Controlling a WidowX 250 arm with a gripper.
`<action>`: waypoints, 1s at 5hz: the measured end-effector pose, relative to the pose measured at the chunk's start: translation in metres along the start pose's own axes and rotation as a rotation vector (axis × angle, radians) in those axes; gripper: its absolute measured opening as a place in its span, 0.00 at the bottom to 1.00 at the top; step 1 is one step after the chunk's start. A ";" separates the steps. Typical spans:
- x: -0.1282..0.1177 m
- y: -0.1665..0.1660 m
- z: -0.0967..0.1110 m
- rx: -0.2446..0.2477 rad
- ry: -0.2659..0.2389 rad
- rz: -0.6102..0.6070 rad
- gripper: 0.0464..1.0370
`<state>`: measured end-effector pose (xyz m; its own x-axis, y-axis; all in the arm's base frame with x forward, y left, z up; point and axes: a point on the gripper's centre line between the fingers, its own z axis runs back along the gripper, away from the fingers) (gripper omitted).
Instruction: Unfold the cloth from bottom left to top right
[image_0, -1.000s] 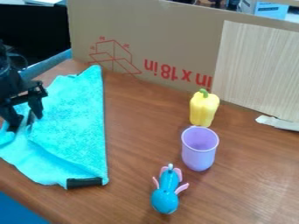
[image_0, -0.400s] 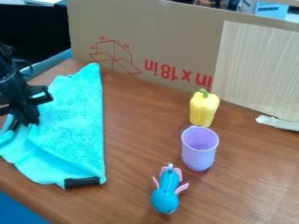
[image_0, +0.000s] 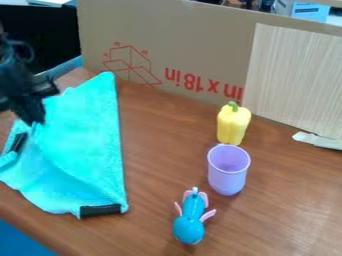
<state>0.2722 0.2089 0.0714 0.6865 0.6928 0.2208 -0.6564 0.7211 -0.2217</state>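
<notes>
Far L of the purple cup (image_0: 228, 172), the black gripper (image_0: 33, 122) is down at the cloth's L part; blurred, but it's clenched on fabric.

Turquoise cloth (image_0: 83, 145) lies on the table (image_0: 157, 165), L of the cup & well apart from it. Progress: prob. partway at best. Outline is a lopsided wedge, narrow at the far end, broad at the near end, w/ creases & a doubled-looking L side, so it reads as part folded. Left to do, my guess: bring the folded layer up & over toward top R, then flatten. Nap looks soft & fuzzy, like terry or microfibre; R edge fairly straight. Dark strip (image_0: 19, 142) on its L side, 2nd dark strip (image_0: 100, 210) at the near R corner, both smooth vs. the pile.

Blue toy (image_0: 189, 225), near side & slightly L of the cup: glossy, rounded, w/ pink flaps. Cup itself: smooth, prob. plastic, round rim, upright. Yellow pepper (image_0: 232, 125) just behind the cup: shiny, ribbed, green stem. Cardboard (image_0: 200, 30) beyond the cup: flat, matte.
</notes>
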 end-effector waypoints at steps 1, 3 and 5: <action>-0.008 -0.012 0.003 0.006 0.046 -0.006 0.02; -0.004 -0.047 0.010 -0.066 0.076 -0.032 0.02; 0.003 -0.106 0.000 -0.113 0.121 0.016 0.02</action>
<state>0.3443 0.1343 0.0952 0.7135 0.6931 0.1025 -0.6326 0.7002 -0.3309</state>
